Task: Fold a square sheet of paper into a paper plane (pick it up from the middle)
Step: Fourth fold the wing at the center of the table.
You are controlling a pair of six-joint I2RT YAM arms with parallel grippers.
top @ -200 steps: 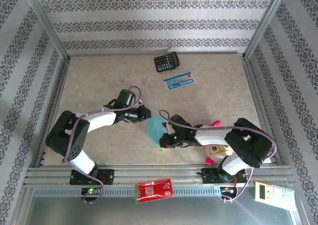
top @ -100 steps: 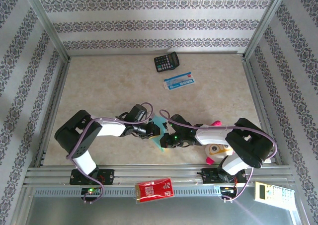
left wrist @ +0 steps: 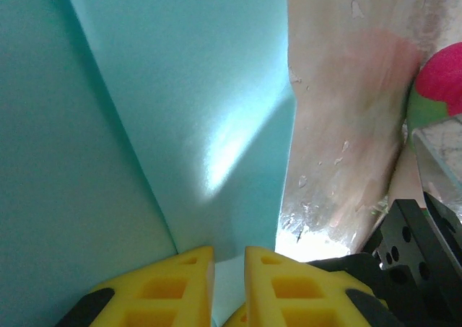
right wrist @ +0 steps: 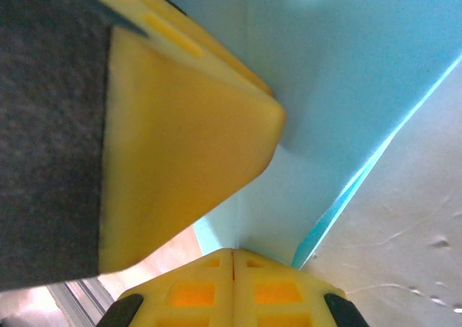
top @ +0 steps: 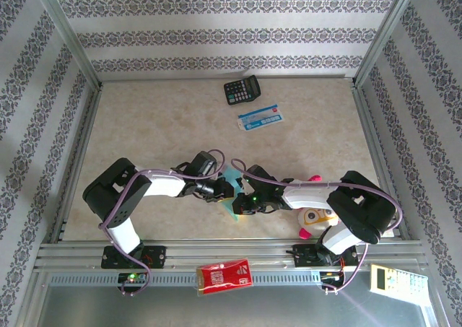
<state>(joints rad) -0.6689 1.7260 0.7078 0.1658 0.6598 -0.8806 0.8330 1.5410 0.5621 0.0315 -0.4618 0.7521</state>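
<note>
Square sheet of paper (left wrist: 180,89) is pinched by right gripper only.

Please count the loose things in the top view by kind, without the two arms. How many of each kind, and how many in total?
Black calculator: 1
Blue-and-white card: 1
Turquoise paper: 1
Pink-and-white toy: 1
Red packet: 1
Pale device on the front rail: 1
Total: 6

Overhead, the sheet of paper (top: 229,175) is mostly hidden.
</note>
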